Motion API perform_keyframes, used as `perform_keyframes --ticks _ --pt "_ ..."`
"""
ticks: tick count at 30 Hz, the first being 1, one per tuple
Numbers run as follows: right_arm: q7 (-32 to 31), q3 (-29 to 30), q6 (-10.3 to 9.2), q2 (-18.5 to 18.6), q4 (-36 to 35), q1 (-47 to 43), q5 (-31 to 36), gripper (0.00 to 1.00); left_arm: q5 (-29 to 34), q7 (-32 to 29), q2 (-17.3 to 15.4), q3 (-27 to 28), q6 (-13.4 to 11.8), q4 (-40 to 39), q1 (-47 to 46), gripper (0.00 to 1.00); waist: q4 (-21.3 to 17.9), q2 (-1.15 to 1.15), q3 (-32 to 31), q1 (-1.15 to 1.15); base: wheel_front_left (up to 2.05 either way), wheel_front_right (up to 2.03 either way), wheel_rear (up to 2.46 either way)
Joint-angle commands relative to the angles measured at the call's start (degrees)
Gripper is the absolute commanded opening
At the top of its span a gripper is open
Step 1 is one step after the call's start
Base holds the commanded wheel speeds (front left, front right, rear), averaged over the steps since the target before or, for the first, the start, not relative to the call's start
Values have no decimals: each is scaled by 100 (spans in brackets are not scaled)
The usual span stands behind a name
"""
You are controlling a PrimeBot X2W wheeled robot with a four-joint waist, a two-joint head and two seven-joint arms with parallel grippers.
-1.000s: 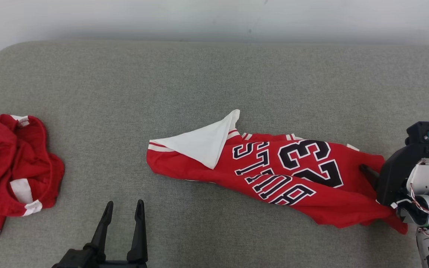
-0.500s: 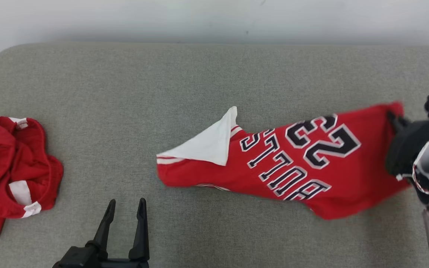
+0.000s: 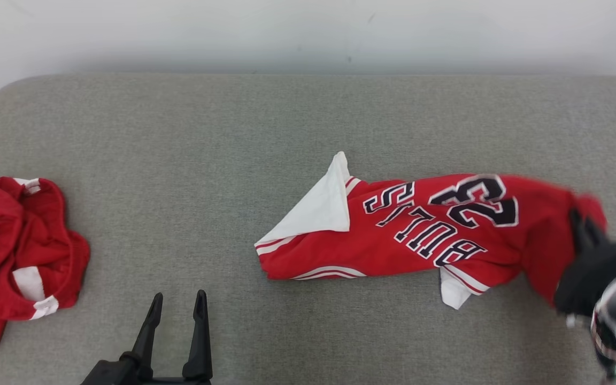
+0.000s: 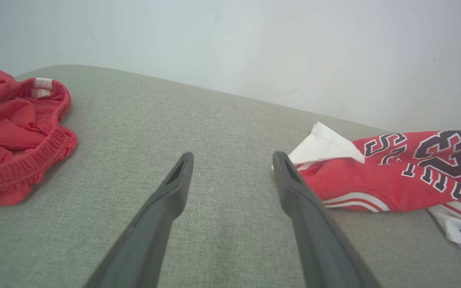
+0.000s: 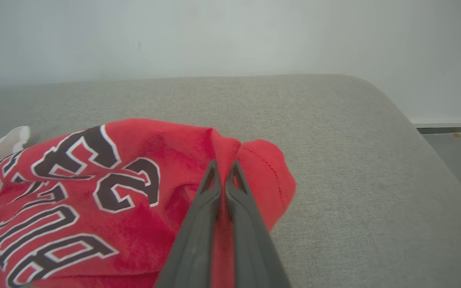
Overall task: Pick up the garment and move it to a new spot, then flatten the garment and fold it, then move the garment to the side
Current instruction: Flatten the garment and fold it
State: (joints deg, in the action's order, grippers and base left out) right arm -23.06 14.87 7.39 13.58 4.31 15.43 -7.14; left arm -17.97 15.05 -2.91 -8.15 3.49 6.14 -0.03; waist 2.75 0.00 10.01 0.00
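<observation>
Right gripper (image 5: 222, 166) has its two dark fingers pressed together on a raised fold at the end of the red jersey (image 3: 420, 240). In the right wrist view the cloth bunches into a rounded lump just past the fingertips, and a ridge of fabric runs up between them. In the head view this gripper sits at the far right edge, blurred, with the jersey's right end gathered against it.

From that pinched end the jersey stretches leftward across the grey cushion (image 3: 179, 139), lying long and narrow and partly rumpled. Its dark, white-edged number and lettering face up and read upside down from the head camera. At the jersey's left end a white flap (image 3: 321, 211) is turned over onto the red cloth, coming to a point toward the back of the cushion. A small white corner (image 3: 452, 291) pokes out from under the near edge, closer to the gripped end.

Left gripper (image 3: 178, 297) hovers at the bottom left of the head view with its fingers spread apart and nothing between them. It sits well apart from the jersey, over bare cushion.

A crumpled red garment (image 3: 19, 246) with white bands lies at the cushion's far left edge, well apart from the jersey. A pale wall (image 3: 286, 32) runs behind the cushion.
</observation>
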Motion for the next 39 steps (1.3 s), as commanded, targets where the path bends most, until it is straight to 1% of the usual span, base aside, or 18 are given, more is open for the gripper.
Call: perform_keyframes --ticks 1,4,7,9,12,13,14,16,19,23,26,29,30,31,35,39 --pt "-167 120 19 -200 -323 -377 -11 0 -55 19 4 3 -26 -23 53 100 -73 0 15 0 0 0 0" --pt "-465 391 19 -623 -1039 -1191 23 0 -52 20 3 31 -25 -26 48 100 -191 0 35 0 0 0 0" --pt "-661 513 19 -913 -1461 -1767 -39 0 -20 19 4 38 -17 -3 -19 100 -309 0 41 0 0 0 0" --pt "-793 527 19 -1002 -1536 -2053 -79 0 -4 20 2 53 -9 9 -42 100 -397 0 43 0 0 0 0" --pt "-990 499 19 -1057 -1437 -2297 -108 0 18 20 3 36 25 33 -73 100 -480 0 31 0 0 0 0" --pt "-1096 481 19 -1068 -1384 -2355 -157 47 26 20 3 37 29 40 -81 100 -502 0 21 0 0 0 0" --pt "-1177 487 19 -1075 -1361 -2382 -213 100 26 20 0 36 32 42 -91 100 -512 0 13 0 0 0 0" --pt "-1263 516 19 -1070 -1402 -2369 -311 100 30 20 1 33 33 51 -93 100 -526 0 -16 0 0 0 0" --pt "-1265 713 19 -1072 -1684 -2273 -311 100 32 20 1 22 39 58 -54 100 -517 0 -68 0 0 0 0" --pt "-1253 951 19 -1076 -2220 -1918 -64 100 11 19 2 13 23 64 -6 100 -487 0 -112 0 0 0 0" --pt "-1373 931 19 -998 -2252 -1514 61 100 -8 19 2 -4 20 54 12 100 -462 0 -103 0 0 0 0" --pt "-1482 871 19 -896 -1872 -1020 66 100 -9 19 2 -36 33 46 -25 100 -410 0 -50 0 0 0 0" --pt "-1482 871 19 -896 -1872 -1020 66 100 -9 19 2 -36 33 46 -25 100 -410 0 -50 0 0 0 0" --pt "-1501 873 19 -849 -1706 -859 88 100 -6 20 2 -57 41 43 -44 100 -381 0 -21 0 0 0 0" --pt "-1543 887 19 -652 -788 -236 235 100 26 20 1 -87 47 68 -106 100 -247 0 91 0 0 0 0" --pt "-1530 862 19 -440 21 178 481 100 77 19 2 -65 66 75 -146 100 -112 0 222 0 0 0 0"
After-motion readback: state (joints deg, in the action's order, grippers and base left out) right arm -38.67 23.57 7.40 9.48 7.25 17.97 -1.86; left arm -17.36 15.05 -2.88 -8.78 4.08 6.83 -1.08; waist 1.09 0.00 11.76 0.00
